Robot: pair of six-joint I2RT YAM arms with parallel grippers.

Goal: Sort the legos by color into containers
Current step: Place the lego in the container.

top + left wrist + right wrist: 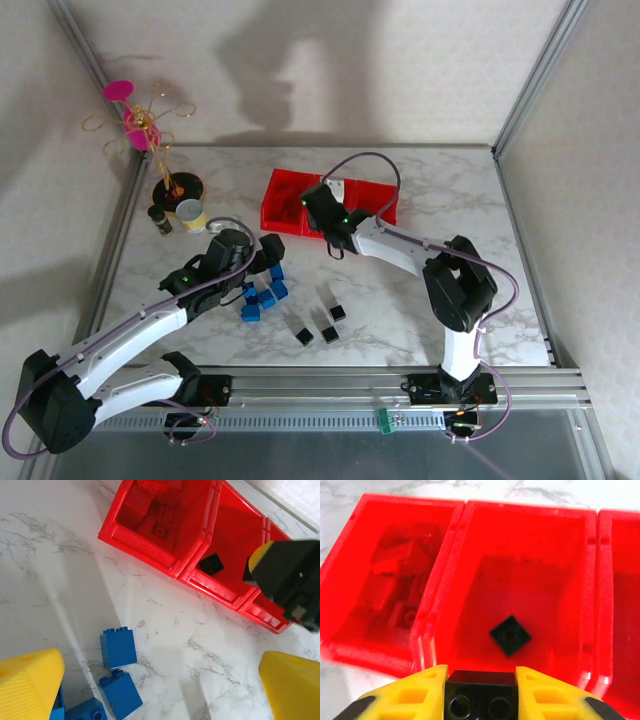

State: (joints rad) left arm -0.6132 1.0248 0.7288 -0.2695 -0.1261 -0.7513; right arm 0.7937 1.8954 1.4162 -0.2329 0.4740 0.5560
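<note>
Pinching a black lego [480, 702], your right end effector [481, 677] has its yellow fingers [420, 692] clamped on either side of the brick. It hangs over the near rim of the middle bin [525, 530] in the row of red containers [283, 203]. A second black brick [510, 635] lies flat on that bin's floor. The left bin [345, 595] holds a heap of red legos [402, 575]. You can't tell what's in the right bin [620, 605], since too little of it shows.

Your left end effector [160, 690] is spread wide with nothing between the fingers. It sits well above the marble surface [50, 570], just in front of the containers. Right below it are the blue legos [118, 647], bunched up close, some touching, over toward the finger on the left of the wrist view.

From the top view, three loose black legos [328, 333] sit on the surface just right of the blue bunch, between your two arms and apart from each other. Over at the back left you've got two small jars [190, 213] side by side, with a wire ornament [140, 125] with pink bits behind them.
</note>
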